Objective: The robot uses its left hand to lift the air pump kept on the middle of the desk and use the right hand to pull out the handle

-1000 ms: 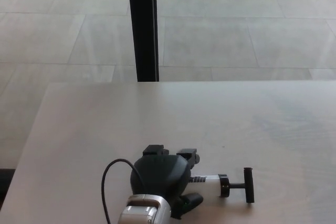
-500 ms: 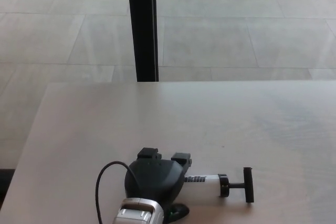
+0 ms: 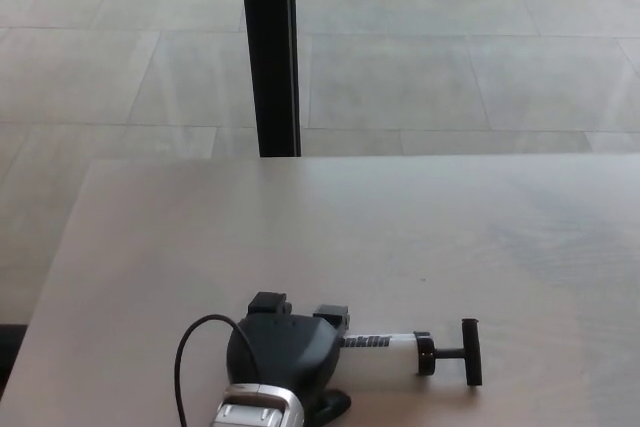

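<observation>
The left hand [image 3: 285, 352] enters from the bottom edge, back upward, a cable looping off its wrist. It covers the left end of the air pump [image 3: 385, 351]; whether the fingers grip the barrel cannot be told. The pump lies on the desk [image 3: 300, 227], its T-handle [image 3: 470, 352] pointing right. Since a second ago the hand has drawn back leftward, baring more barrel.
</observation>
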You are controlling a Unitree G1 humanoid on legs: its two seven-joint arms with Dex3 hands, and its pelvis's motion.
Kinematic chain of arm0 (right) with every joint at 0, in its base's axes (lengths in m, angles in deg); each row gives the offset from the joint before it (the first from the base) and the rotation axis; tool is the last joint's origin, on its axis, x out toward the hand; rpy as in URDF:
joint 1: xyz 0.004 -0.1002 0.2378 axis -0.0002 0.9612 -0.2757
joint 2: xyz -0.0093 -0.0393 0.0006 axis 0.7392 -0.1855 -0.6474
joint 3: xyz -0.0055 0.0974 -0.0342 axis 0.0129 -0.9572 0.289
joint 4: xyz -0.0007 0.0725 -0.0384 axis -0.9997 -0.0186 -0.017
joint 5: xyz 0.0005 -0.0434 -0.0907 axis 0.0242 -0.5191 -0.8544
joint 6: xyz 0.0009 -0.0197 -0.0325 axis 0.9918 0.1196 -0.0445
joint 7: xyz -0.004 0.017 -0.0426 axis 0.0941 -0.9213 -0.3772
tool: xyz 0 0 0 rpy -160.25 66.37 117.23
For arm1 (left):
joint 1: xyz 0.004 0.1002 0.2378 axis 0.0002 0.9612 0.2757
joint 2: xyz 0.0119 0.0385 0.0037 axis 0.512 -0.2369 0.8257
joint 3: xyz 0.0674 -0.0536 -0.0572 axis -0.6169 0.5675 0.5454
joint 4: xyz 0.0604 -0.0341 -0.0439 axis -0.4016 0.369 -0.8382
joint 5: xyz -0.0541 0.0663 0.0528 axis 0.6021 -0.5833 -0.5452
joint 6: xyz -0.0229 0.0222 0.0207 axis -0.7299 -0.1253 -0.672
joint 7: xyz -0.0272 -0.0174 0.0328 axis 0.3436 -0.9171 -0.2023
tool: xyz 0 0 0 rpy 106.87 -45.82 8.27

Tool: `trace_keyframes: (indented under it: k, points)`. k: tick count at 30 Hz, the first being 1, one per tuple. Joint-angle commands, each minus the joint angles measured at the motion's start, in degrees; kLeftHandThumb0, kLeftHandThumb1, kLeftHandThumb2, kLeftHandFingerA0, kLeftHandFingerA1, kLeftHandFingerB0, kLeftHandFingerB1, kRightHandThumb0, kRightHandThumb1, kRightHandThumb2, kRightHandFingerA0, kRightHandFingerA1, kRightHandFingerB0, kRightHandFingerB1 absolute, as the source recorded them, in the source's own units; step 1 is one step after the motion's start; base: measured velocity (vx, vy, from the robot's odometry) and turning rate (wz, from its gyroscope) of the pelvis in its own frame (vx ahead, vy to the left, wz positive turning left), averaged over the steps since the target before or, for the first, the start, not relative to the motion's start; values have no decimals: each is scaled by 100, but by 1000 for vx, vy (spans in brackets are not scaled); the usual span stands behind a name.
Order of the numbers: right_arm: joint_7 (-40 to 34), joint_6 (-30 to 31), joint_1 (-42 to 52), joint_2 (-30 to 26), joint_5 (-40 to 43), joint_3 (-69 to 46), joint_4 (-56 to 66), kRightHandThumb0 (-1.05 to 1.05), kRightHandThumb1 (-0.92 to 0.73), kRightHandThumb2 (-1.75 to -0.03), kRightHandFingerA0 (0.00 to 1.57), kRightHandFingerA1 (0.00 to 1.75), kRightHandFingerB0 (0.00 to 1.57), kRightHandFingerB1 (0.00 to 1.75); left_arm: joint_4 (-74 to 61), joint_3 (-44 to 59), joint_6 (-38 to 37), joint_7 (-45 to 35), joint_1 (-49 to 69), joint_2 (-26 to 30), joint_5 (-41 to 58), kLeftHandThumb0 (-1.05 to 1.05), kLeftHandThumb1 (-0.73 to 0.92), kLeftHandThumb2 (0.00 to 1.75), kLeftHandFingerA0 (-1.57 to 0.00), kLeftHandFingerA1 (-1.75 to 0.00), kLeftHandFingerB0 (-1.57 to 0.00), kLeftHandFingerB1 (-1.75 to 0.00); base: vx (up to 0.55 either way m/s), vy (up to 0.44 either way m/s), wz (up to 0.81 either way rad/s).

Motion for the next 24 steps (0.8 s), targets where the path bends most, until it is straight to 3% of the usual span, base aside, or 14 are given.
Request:
trace_keyframes:
  k: [1, 2, 3, 4, 8, 14, 15, 17, 18, 19, 20, 21, 23, 24]
  points:
    - [-116, 48, -38, -4, -52, -69, -26, -72, -86, -66, 39, 61, 53, 39, 108, 166, -19, -89, 109, -239, 251, -49, 64, 56, -28, -117, -26, -31, 0, 0, 0]
    - [-113, 59, -40, -6, -61, -59, -12, -73, -87, -66, 39, 61, 53, 39, 149, 175, -105, -63, 92, -294, 276, -48, 64, 59, -36, -120, -25, -32, 0, 0, 0]
    - [-146, 15, -44, 2, -107, -41, -33, -72, -87, -66, 40, 59, 54, 39, 220, 219, -436, 253, 130, -328, 404, -42, 66, 59, -69, -102, -30, -37, 0, 0, 0]
    - [-171, -19, -50, 8, -136, -29, -55, -72, -87, -66, 39, 57, 54, 39, 283, 253, -646, 444, 151, -364, 488, -36, 68, 61, -83, -133, -31, -40, 0, 0, 0]
    - [-210, -52, -65, -9, -224, 0, -102, -72, -86, -66, 40, 56, 54, 39, 523, 295, -1094, 964, 237, -436, 544, -17, 75, 65, -83, -164, -39, -46, 0, 0, 0]
    - [-187, -137, -69, -18, -212, -24, -186, -71, -86, -67, 43, 62, 57, 40, 750, 491, -1564, 1277, 380, -543, 825, -7, 76, 82, -81, -169, -58, -55, 0, 0, 0]
    - [-160, -25, -74, 13, -145, -39, -137, -71, -85, -66, 41, 61, 57, 40, 725, 416, -1291, 941, 307, -548, 681, -4, 61, 80, -82, -153, -82, -79, 0, 0, 0]
    - [-178, -16, -85, 41, -139, -37, -127, -71, -85, -66, 41, 61, 57, 40, 715, 431, -1292, 891, 278, -519, 661, -4, 61, 80, -82, -153, -82, -79, 0, 0, 0]
    - [-178, 11, -82, 45, -150, -30, -91, -70, -85, -66, 39, 58, 57, 40, 749, 405, -1320, 947, 256, -494, 601, -1, 64, 67, -76, -164, -79, -103, 0, 0, 0]
    - [-163, 18, -98, 37, -144, -30, -96, -70, -85, -66, 38, 57, 57, 40, 794, 405, -1408, 1011, 252, -456, 604, -9, 52, 96, -112, -137, -93, -119, 0, 0, 0]
    - [-173, -30, -115, 21, -173, -27, -144, -73, -85, -66, 41, 58, 58, 40, 829, 371, -1416, 1001, 234, -419, 555, -12, 55, 98, -113, -139, -91, -120, 0, 0, 0]
    - [-205, -87, -125, -3, -236, -19, -193, -74, -86, -66, 42, 61, 58, 40, 846, 344, -1373, 932, 226, -394, 518, -8, 64, 90, -77, -175, -66, -150, 0, 0, 0]
    - [-205, -41, -122, -16, -252, -28, -164, -74, -86, -66, 41, 59, 56, 40, 888, 353, -1261, 876, 276, -382, 503, -7, 64, 95, -78, -175, -68, -145, 0, 0, 0]
    - [-204, -52, -122, -16, -247, -35, -172, -72, -86, -66, 41, 58, 56, 40, 903, 342, -1243, 858, 281, -370, 484, -6, 64, 93, -78, -175, -74, -122, 0, 0, 0]
